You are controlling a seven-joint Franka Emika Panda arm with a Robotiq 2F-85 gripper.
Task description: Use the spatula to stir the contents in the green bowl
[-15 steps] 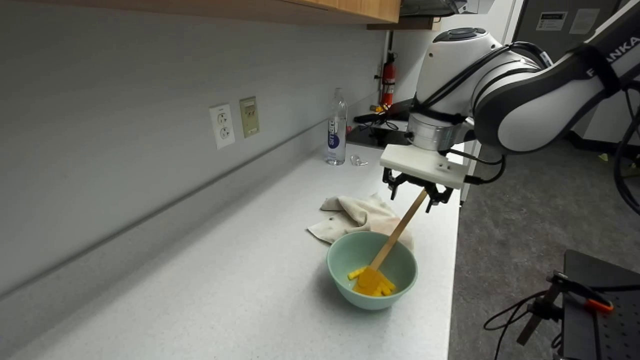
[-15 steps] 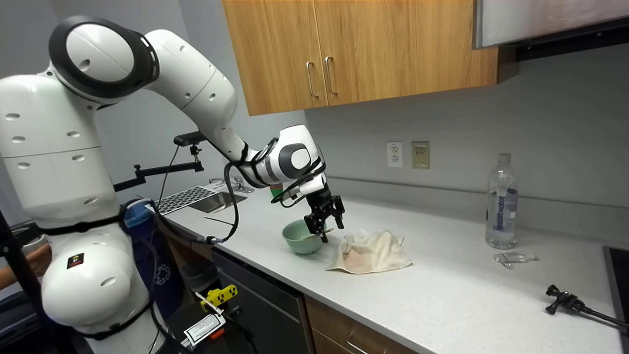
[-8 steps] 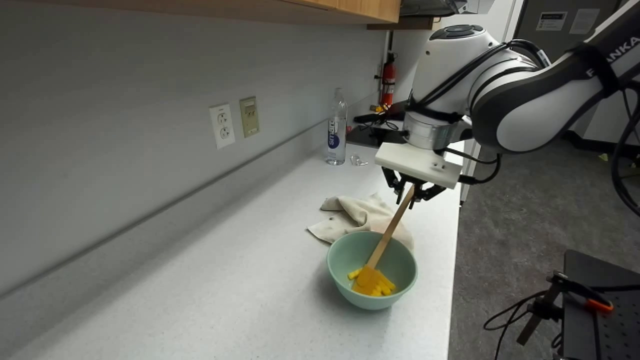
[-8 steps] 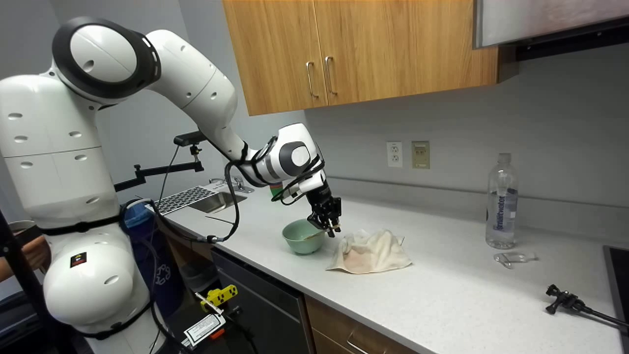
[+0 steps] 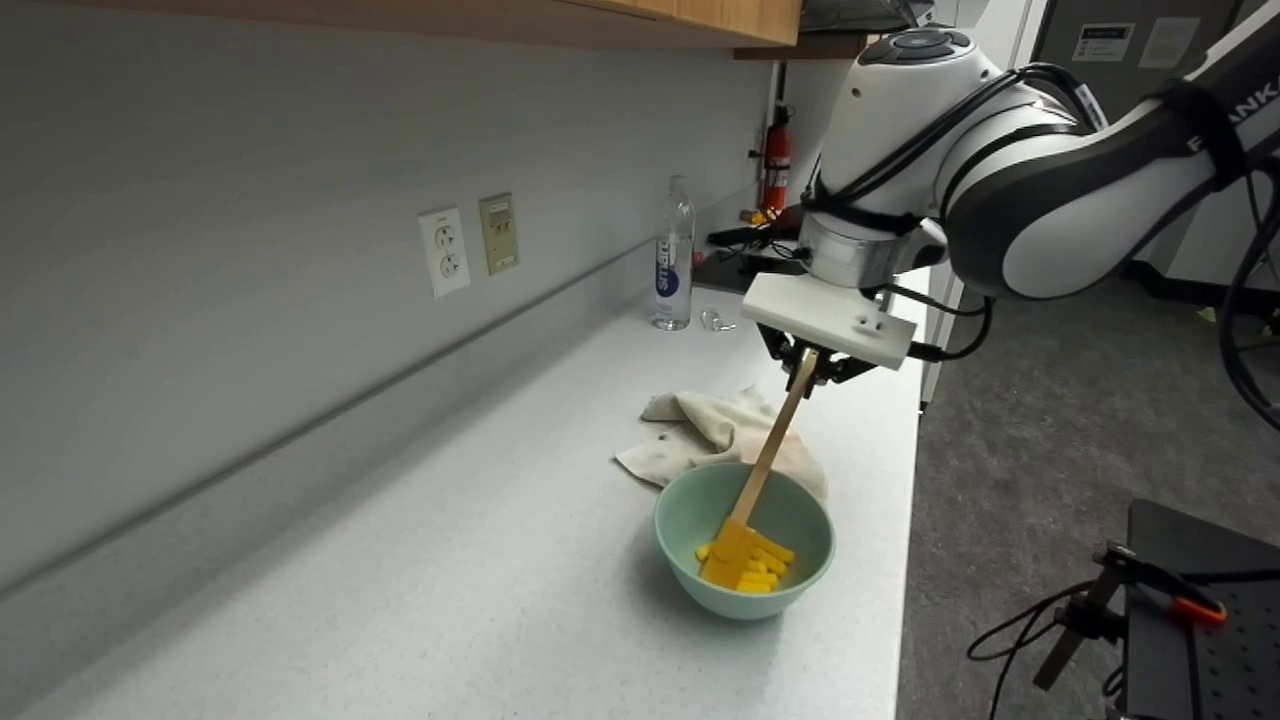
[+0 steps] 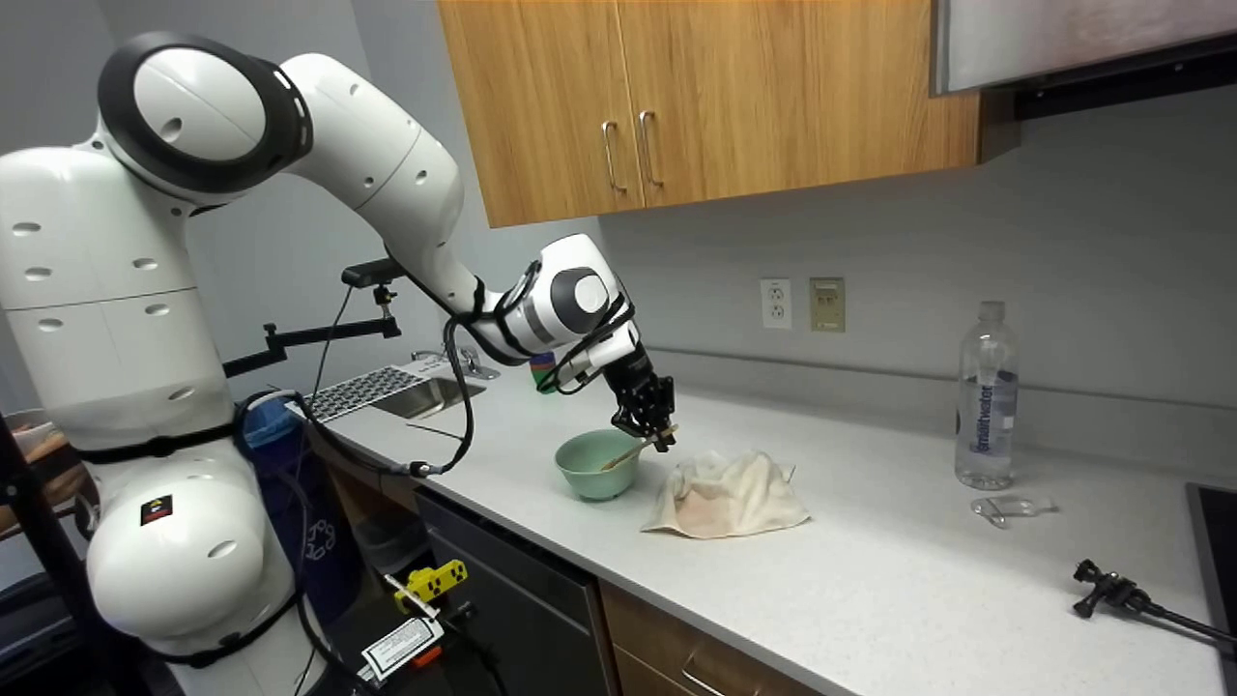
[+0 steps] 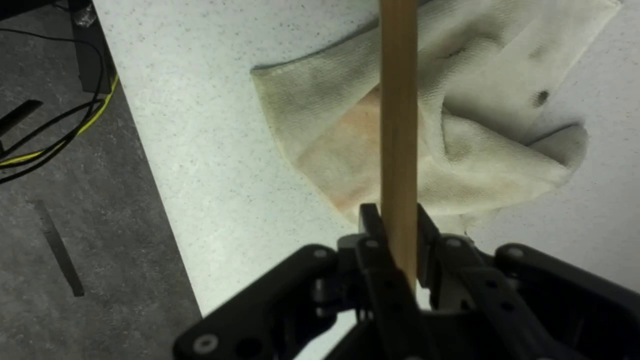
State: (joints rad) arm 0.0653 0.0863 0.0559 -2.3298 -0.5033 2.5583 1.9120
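Holding spatula (image 5: 761, 465), blade (image 5: 727, 555) down in bowl (image 5: 700, 505).
Gripper (image 7: 398, 220) is pinching the handle (image 7: 398, 125), closed to its width. In an exterior view, blade is sitting at bowl's 7 o'clock among yellow bits (image 5: 765, 570), handle leaning toward 1. Grasp looking done; stirring likely pending.

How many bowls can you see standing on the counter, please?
1: the green bowl, beside the crumpled cloth, with the spatula reaching into it. The arm might hide others.
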